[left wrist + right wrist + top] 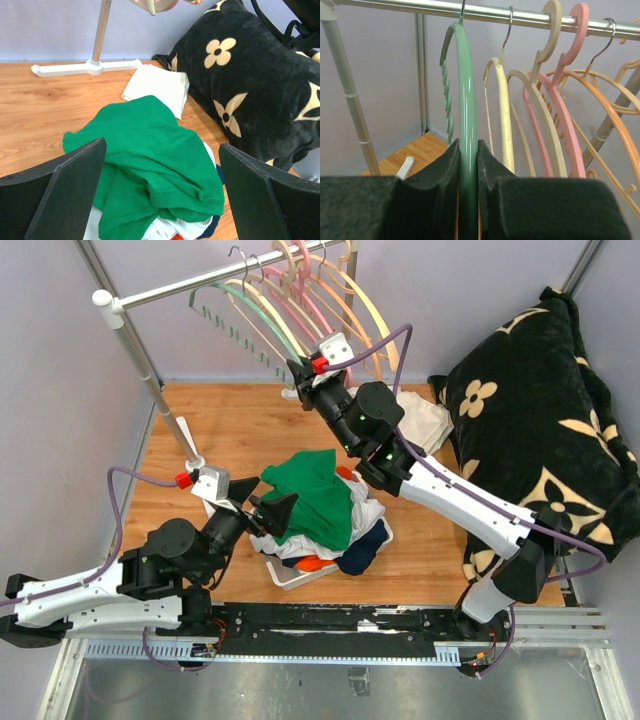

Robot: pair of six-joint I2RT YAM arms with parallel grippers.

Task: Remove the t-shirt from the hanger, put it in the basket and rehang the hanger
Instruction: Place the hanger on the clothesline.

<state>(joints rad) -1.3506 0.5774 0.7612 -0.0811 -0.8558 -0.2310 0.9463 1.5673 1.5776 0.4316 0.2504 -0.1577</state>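
Green t-shirt [318,495] off hanger, lying atop clothes pile [362,545], mid-table.
Black flower-patterned cushion [540,410] at 3 o'clock of pile; steel rail [190,282] hung with bare hangers at 12 o'clock. Mint-green hanger [468,100] on rail, pinched between narrow-set pads of right gripper [468,165]. Left gripper [268,510] spread wide, holding nothing, just at 9 o'clock of t-shirt.
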